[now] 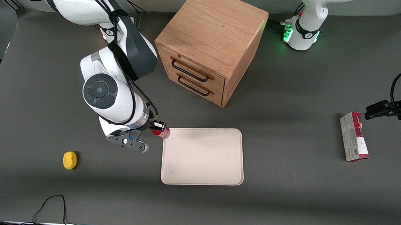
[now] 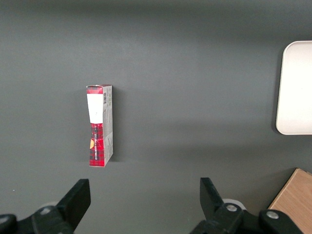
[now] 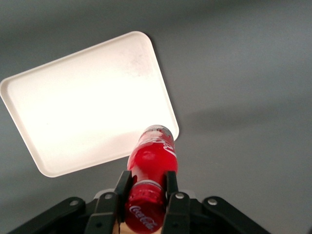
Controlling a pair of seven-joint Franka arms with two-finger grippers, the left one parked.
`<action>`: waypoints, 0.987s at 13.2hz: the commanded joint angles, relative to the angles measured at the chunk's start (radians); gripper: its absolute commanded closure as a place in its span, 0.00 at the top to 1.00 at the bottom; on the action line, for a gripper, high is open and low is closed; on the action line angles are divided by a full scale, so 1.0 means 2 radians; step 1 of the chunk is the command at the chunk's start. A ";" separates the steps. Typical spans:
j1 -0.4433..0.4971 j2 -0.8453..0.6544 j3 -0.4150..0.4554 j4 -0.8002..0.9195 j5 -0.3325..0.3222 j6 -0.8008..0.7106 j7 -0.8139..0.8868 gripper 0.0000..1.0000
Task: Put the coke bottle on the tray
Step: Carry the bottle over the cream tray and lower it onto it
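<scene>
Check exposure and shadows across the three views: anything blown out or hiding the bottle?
Right wrist view: tray interior nearly blown out white; coke bottle sharp and saturated, clamped in the gripper. Front view: soft arm shadows on the table; bottle mostly hidden by the wrist at the tray's corner. Left wrist view: evenly lit, carton clear, tray edge bright.

Lab: robot arms, staged props.
</scene>
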 commanded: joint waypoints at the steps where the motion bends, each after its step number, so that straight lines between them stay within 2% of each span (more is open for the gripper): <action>1: -0.002 0.029 -0.002 0.026 0.005 0.033 0.026 0.00; 5: -0.009 0.119 -0.009 0.086 -0.001 0.092 0.028 0.00; 9: -0.008 0.151 -0.017 0.085 -0.001 0.155 0.031 0.00; 13: -0.008 0.156 -0.017 0.085 -0.001 0.163 0.032 0.00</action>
